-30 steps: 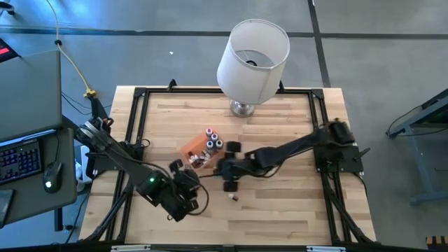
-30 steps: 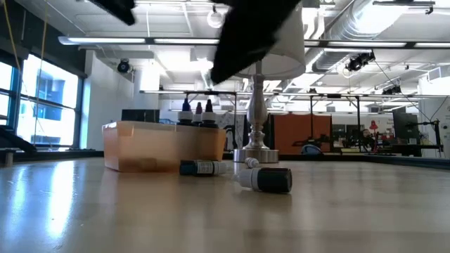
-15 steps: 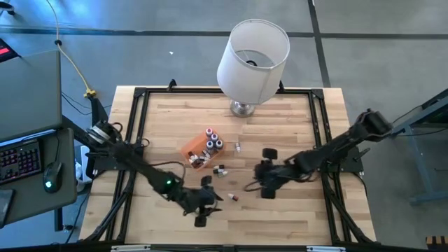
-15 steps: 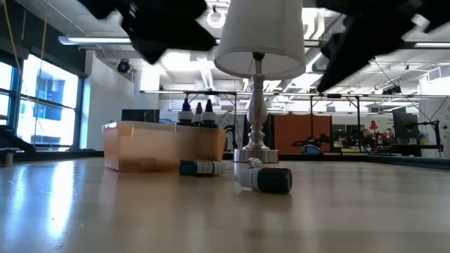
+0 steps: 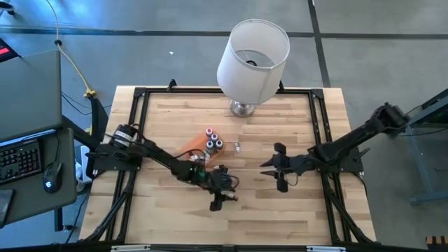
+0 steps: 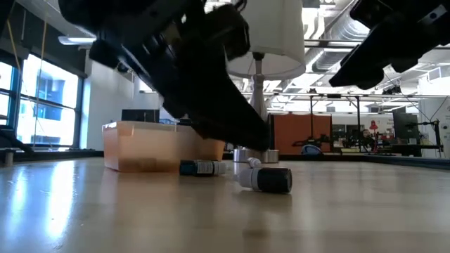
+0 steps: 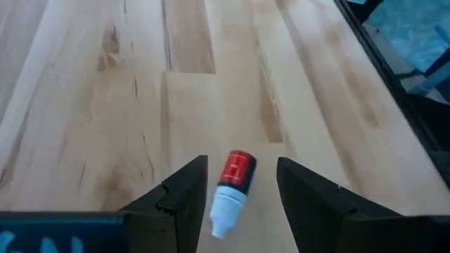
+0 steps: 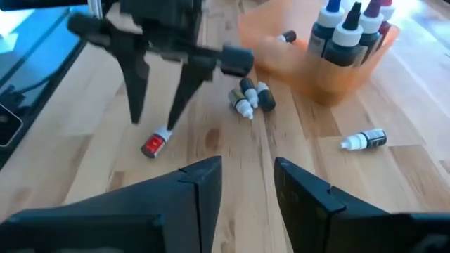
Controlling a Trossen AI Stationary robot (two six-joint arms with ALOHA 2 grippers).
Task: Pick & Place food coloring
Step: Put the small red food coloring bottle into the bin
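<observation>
A small food coloring bottle (image 7: pixel 232 186) with a red label and white cap lies on its side on the wood. My left gripper (image 7: pixel 242 163) is open just above it, one finger on each side, touching nothing; the high view shows it near the table's middle (image 5: pixel 224 199). My right gripper (image 8: pixel 247 167) is open and raised over the table's right half (image 5: pixel 274 171). Several more bottles (image 8: pixel 348 28) stand upright in the orange tray (image 8: pixel 309 70). A few lie on the table beside the tray (image 8: pixel 249 95), and one lies farther off (image 8: pixel 365 140).
A big white lamp (image 5: pixel 252 52) stands on its metal foot at the table's far edge. The orange tray (image 5: pixel 192 148) sits left of centre. A black frame (image 5: pixel 318 119) runs round the table. Bare wood lies along the near edge (image 5: pixel 280 224).
My left gripper has swung from the near left toward the table's middle and come down over the red-labelled bottle. My right gripper has drawn back from beside the tray toward the table's right edge.
</observation>
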